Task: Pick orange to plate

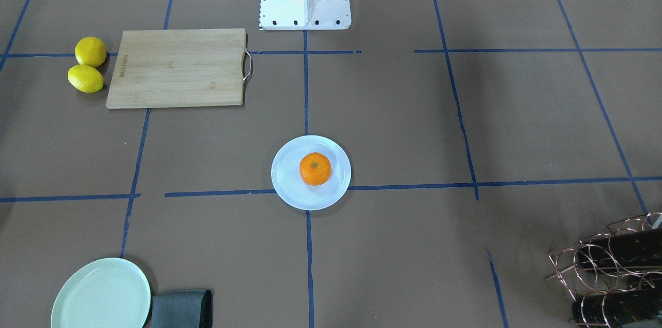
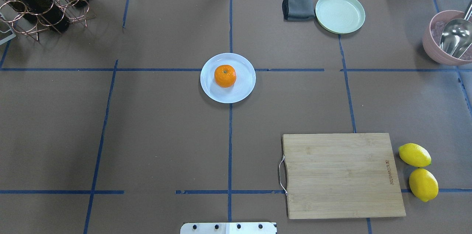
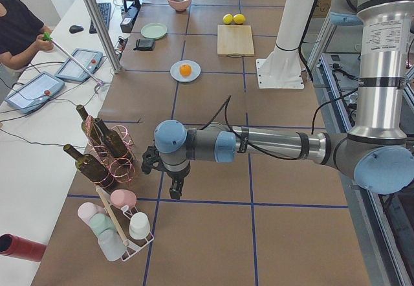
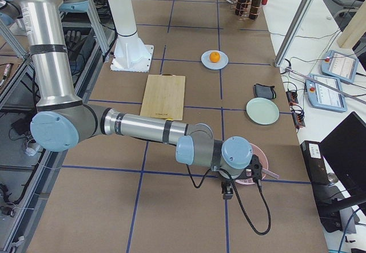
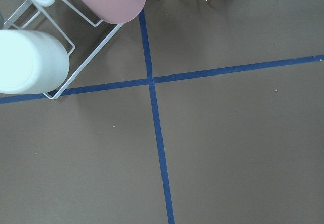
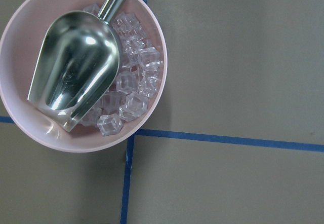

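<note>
- The orange [image 1: 315, 168] lies on the pale blue-white plate [image 1: 289, 188], close to its middle, with the small green stem dot facing up.
- This plate stands on the brown worktop [image 1: 393, 126], over a crossing of blue tape lines [image 1: 414, 186], in front of the robot's white base.
- Nothing touches the orange; both arms are well apart from it.
- The left gripper [image 3: 173, 184] hangs over the worktop near the wire rack with wine bottles [image 3: 103, 147] and the rack of cups [image 3: 119, 224]. It shows only in the side view, and its fingers are apart.
- The right gripper [image 4: 227, 190] is above the pink bowl [image 6: 48, 133] at the other end of the worktop. It is also open.
- The pink bowl holds ice cubes [image 6: 134, 77] and a metal scoop [image 6: 76, 77].
- A mint-green plate [image 2: 339, 13] stands just beside a folded grey cloth [image 2: 297, 6].
- A wooden cutting board [image 2: 341, 175] lies on the robot's right side, with two lemons [image 2: 414, 155] next to its outer edge.
</note>
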Motion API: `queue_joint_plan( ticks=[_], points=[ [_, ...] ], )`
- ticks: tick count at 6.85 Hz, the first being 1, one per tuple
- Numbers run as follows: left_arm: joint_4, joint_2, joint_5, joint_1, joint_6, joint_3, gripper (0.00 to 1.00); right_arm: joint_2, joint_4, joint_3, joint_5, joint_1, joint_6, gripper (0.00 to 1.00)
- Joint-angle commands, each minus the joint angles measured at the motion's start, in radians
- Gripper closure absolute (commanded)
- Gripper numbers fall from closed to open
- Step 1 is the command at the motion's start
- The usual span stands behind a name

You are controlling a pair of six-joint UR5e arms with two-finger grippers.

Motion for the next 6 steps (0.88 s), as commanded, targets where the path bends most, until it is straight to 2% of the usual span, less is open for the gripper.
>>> queue_joint_plan(
  ticks=[1,6],
  points=[
    [0.0,0.023,0.005,-0.037,0.0,-0.001,0.0,-0.003,0.005,0.001,0.0,-0.001,0.003,0.0],
    [-0.002,0.02,0.005,-0.037,0.0,0.006,0.0,-0.005,0.005,0.001,0.0,-0.001,0.003,0.0]
  ],
)
